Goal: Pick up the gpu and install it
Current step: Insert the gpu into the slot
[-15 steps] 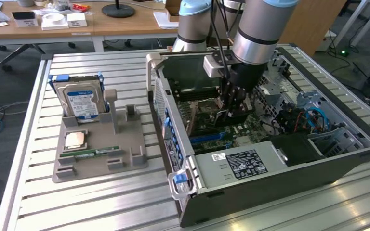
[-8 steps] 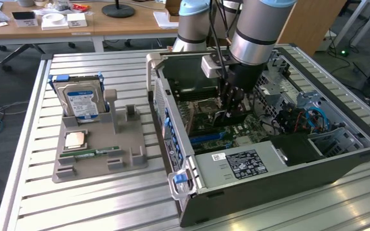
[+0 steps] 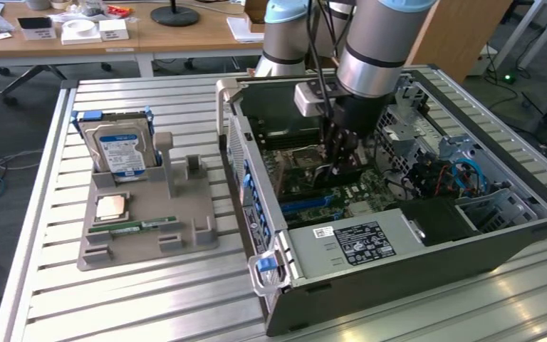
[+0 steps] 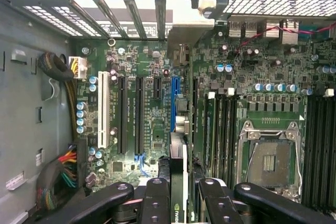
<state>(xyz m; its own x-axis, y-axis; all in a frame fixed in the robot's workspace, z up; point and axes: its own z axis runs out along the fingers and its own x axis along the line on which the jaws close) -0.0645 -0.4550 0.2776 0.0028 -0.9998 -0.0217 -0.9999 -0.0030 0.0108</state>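
slatted metal bench fills the near ground in the exterior view, carrying an open computer case lying on its side, with a labelled power supply at its nearest end. to the exterior view's left of the case, just beside it, a grey holder lies on the bench; it carries a narrow green memory stick, a square processor and, further back, a silver hard drive standing upright with a blue-white label. inside the case the arm reaches straight down, its hand low over the green motherboard. in the wrist view the hand's black fingers are partly closed, clamped on either face of the gpu, which is held edge-on between them. the card hangs in line with the long blue slot, between the black slots and the processor socket; whether its edge touches the slot cannot be told. beyond the case, wooden desks stand at the back of the room.
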